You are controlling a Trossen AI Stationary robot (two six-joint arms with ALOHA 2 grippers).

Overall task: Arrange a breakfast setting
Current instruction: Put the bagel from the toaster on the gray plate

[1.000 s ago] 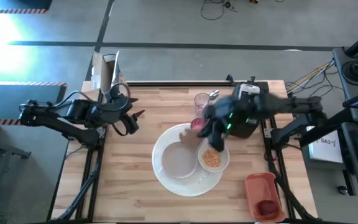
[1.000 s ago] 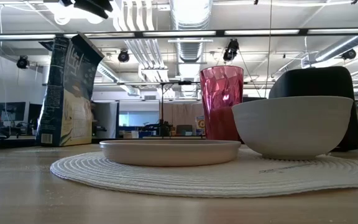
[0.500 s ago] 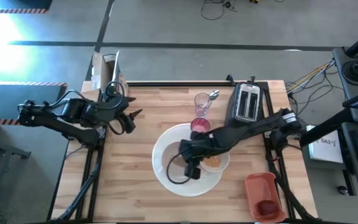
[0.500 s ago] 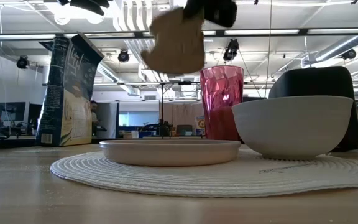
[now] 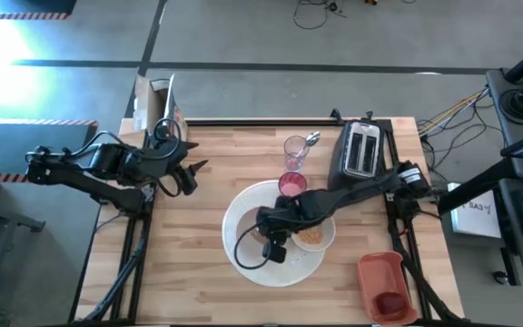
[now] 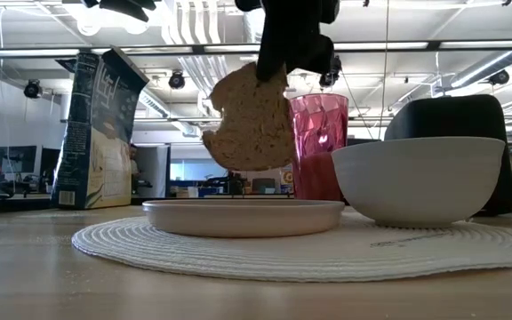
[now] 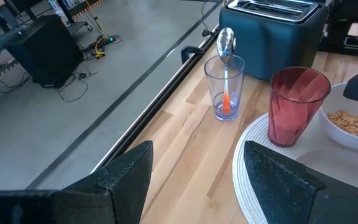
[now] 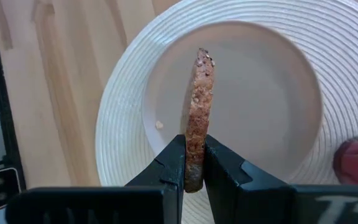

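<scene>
A brown toast slice hangs above the large white plate, with my right gripper shut on it. In the high view my right gripper is over the plate, which lies on a round white placemat. A white bowl of orange-tan cereal and a pink cup stand on the mat's right and far sides. A dark red fruit lies in the orange tray. My left gripper waits open over the table's left part. My right gripper pinches the toast's two flat faces between its two fingers, at the slice's upper edge. The fingers come slanting down from above. The toast hangs on edge below them, clear of the plate.
A black toaster stands at the far right and a clear glass holding a spoon beside it. A cereal box is at the far left corner. The orange tray sits at the near right corner.
My right gripper has swung from beside the toaster toward the table's left and near edge and down, carrying the toast. The slice has come into the low view from above and sunk lower over the plate, still clear of it.
</scene>
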